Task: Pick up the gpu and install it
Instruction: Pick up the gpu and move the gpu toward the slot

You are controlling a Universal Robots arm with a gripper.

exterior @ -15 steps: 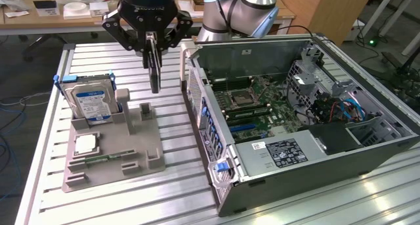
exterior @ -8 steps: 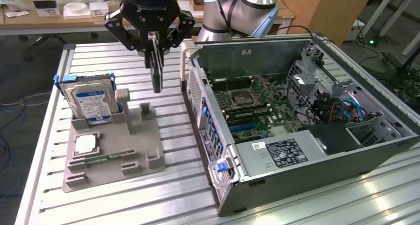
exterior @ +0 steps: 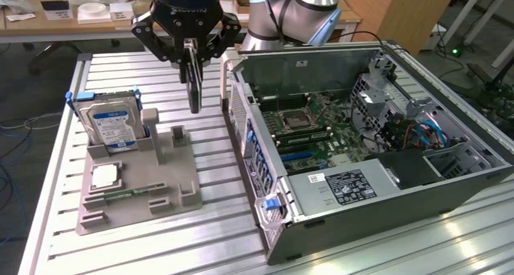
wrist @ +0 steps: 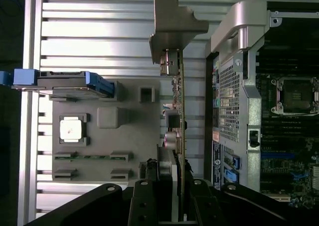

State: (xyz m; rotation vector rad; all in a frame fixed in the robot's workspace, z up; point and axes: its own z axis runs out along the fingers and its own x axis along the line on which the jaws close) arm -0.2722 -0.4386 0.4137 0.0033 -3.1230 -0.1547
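End effector (exterior: 191, 49) clamping gpu (exterior: 194, 85) upright, aloft between grey tray (exterior: 173, 166) and open computer case (exterior: 449, 194)

Gripper (exterior: 191, 53) is clamping the gpu (exterior: 194, 88) by its top edge, with the card hanging edge-on and vertical above the slatted table (exterior: 201, 239). It's hovering between the grey fixture tray (exterior: 173, 194) on the exterior view's left and the open PC case (exterior: 265, 185) on the right, touching neither. Hard drive (exterior: 112, 126) is standing upright in the tray's far-left slot. CPU (exterior: 105, 176) and memory stick (exterior: 129, 194) are lying nearer.
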